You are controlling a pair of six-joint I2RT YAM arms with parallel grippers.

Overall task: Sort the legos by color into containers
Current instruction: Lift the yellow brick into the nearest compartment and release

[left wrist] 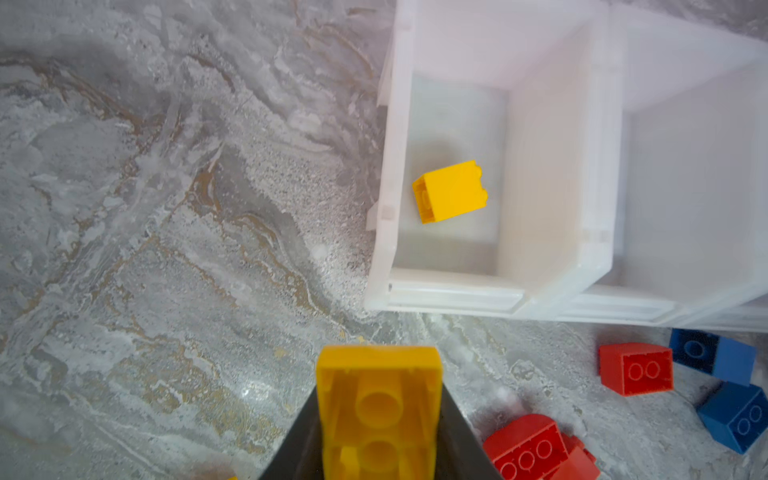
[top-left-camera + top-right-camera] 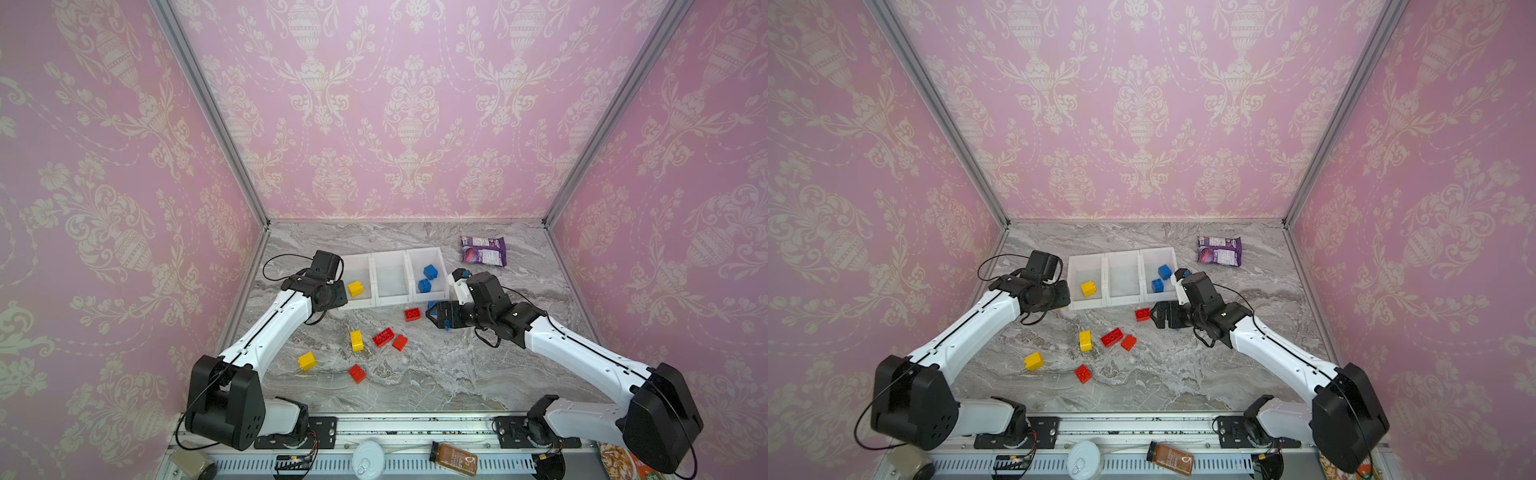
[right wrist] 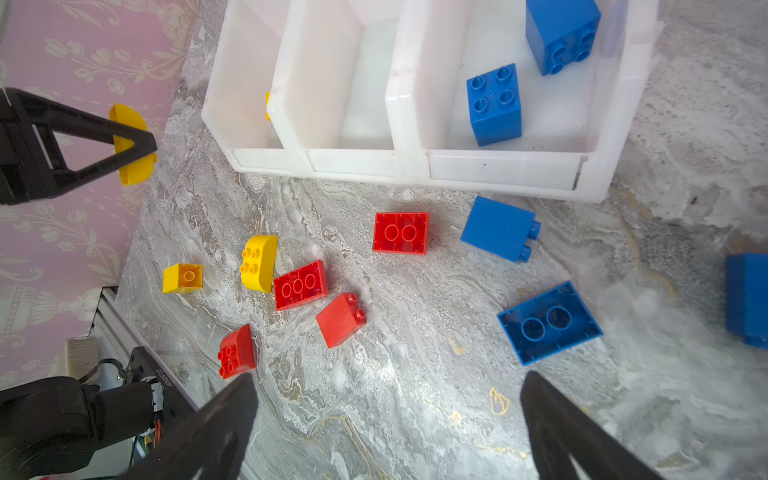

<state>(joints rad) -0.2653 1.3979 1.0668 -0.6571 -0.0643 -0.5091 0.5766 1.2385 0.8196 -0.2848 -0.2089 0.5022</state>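
Clock: read in the top views, twelve at the far wall.
Nearest legos: a red lego (image 2: pixel 357 373) and a loose yellow lego (image 2: pixel 306 360) lie toward seven o'clock on the marble table (image 2: pixel 457 374). Four more red and yellow ones are scattered just beyond, and none is touched.
Right gripper (image 3: pixel 389 376): jaws spread wide and holding nothing, over blue legos lying just outside the bins; the upturned blue lego (image 3: pixel 548 322) lies nearest them.
Left gripper (image 1: pixel 379 415): fingers pinching the held yellow lego (image 1: pixel 378 370), hollow underside toward its wrist camera.
Long axis: in the right wrist view it seems to cross the fingers, sticking out either side.
Deciding relation: the left container (image 2: pixel 357 262) lies at about two o'clock from the left jaws, just beside them. The held lego hangs outside its near corner, over the table, not yet above the opening. The left arm is the nearer one.
Containers: the left one has a binned yellow lego (image 2: pixel 355 288), the middle container (image 2: pixel 390 266) shows none, and the right container (image 2: pixel 419 257) has two blue legos (image 2: pixel 430 272).
Hidden: in both top views the left wrist covers its own jaws and most of what is under them. One blue lego is cut off at the edge of the right wrist view.
Farthest: a purple snack packet (image 2: pixel 483 250) at one o'clock, well apart.
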